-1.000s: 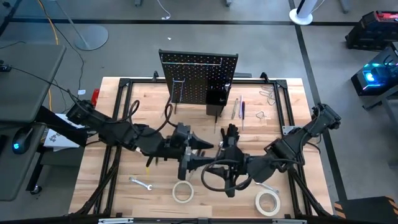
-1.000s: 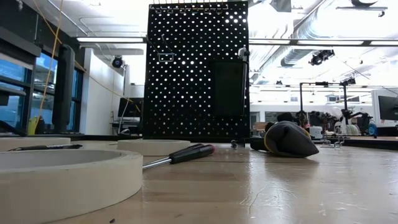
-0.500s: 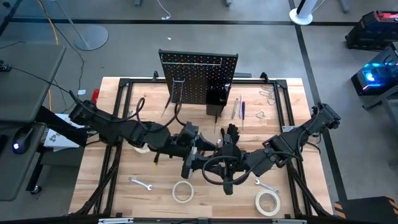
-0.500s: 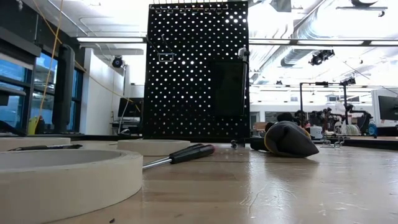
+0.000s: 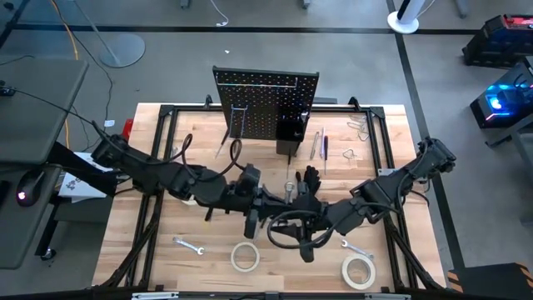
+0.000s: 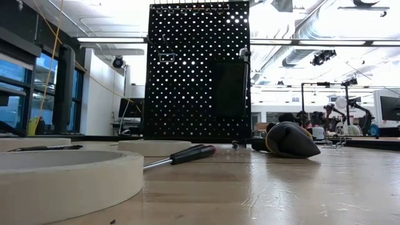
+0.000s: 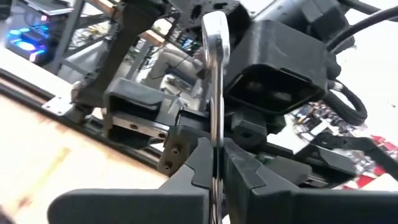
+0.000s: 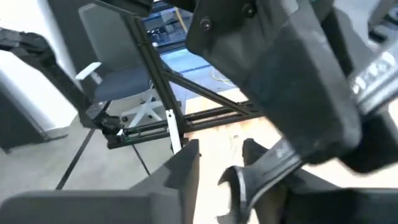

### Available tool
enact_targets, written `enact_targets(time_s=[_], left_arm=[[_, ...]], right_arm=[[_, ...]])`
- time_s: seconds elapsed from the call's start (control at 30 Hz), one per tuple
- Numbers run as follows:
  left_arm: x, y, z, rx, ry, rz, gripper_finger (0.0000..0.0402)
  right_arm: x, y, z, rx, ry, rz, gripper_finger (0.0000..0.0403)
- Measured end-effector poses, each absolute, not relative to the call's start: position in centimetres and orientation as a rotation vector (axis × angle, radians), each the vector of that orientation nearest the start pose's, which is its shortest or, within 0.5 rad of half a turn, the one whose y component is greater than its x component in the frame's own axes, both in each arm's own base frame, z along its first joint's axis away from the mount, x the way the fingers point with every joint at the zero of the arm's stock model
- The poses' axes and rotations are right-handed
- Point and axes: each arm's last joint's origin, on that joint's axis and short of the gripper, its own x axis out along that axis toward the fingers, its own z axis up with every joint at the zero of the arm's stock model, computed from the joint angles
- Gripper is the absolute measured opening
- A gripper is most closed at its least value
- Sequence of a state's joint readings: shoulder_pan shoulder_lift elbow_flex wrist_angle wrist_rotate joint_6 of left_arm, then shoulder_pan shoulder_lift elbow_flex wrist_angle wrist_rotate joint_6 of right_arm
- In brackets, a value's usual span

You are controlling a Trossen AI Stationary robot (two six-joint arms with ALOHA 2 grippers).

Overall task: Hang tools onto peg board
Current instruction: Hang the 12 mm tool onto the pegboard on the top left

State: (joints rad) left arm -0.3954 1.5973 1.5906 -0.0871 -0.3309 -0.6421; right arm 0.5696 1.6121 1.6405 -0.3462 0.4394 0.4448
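Silver wrench [image 7: 214,74] pinched in left gripper [image 7: 214,163] — right gripper [image 8: 219,165] spread, wrench's lower end hidden.

Four white tape rolls [image 5: 245,257], three silver wrenches [image 5: 189,247], one black glove [image 5: 310,177], one peg board [image 5: 266,102].

The left gripper [image 7: 214,163], open a second ago, now clamps the small silver wrench [image 7: 214,93]. The right gripper [image 8: 217,165] loosens its fingers around that wrench's far end.
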Motion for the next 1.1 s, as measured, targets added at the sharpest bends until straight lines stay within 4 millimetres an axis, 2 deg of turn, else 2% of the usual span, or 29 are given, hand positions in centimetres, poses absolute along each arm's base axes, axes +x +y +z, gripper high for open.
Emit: enact_targets(time_s=[0.1, 0.23, 0.33, 0.53, 0.7, 0.83, 0.9, 0.97, 1.1], left_arm=[[33.7, -12.9, 41.7, -0.594, 0.142, 0.000, 0.0005], [31.9, -12.5, 42.0, -0.543, 0.218, 0.053, 0.0003], [30.2, -12.4, 41.8, -0.453, 0.284, 0.119, 0.0003], [25.9, -12.2, 42.0, -0.350, 0.400, 0.246, 0.0003], [25.8, -12.0, 38.6, -0.435, 0.416, 0.241, 0.0003], [27.8, -11.7, 34.0, -0.628, 0.290, 0.049, 0.0003], [28.6, -10.5, 31.7, -0.687, 0.251, 0.000, 0.0003], [28.6, -8.2, 30.6, -0.711, 0.249, 0.010, 0.0003], [27.5, -2.5, 32.3, -0.660, 0.192, -0.009, 0.0002]], right_arm=[[30.8, 18.4, 40.6, 0.292, 0.300, 0.013, 0.0154], [29.8, 18.1, 41.2, 0.286, 0.305, -0.003, 0.0184], [28.9, 18.1, 41.6, 0.301, 0.322, 0.006, 0.0188], [28.3, 18.5, 40.7, 0.294, 0.391, -0.033, 0.0188], [27.5, 18.8, 40.0, 0.254, 0.462, -0.060, 0.0188], [27.2, 18.8, 39.5, 0.212, 0.507, -0.066, 0.0188], [27.1, 18.6, 39.3, 0.195, 0.529, -0.075, 0.0188], [27.1, 18.2, 39.3, 0.188, 0.540, -0.086, 0.0188], [27.7, 16.9, 39.2, 0.189, 0.554, -0.136, 0.0188]])
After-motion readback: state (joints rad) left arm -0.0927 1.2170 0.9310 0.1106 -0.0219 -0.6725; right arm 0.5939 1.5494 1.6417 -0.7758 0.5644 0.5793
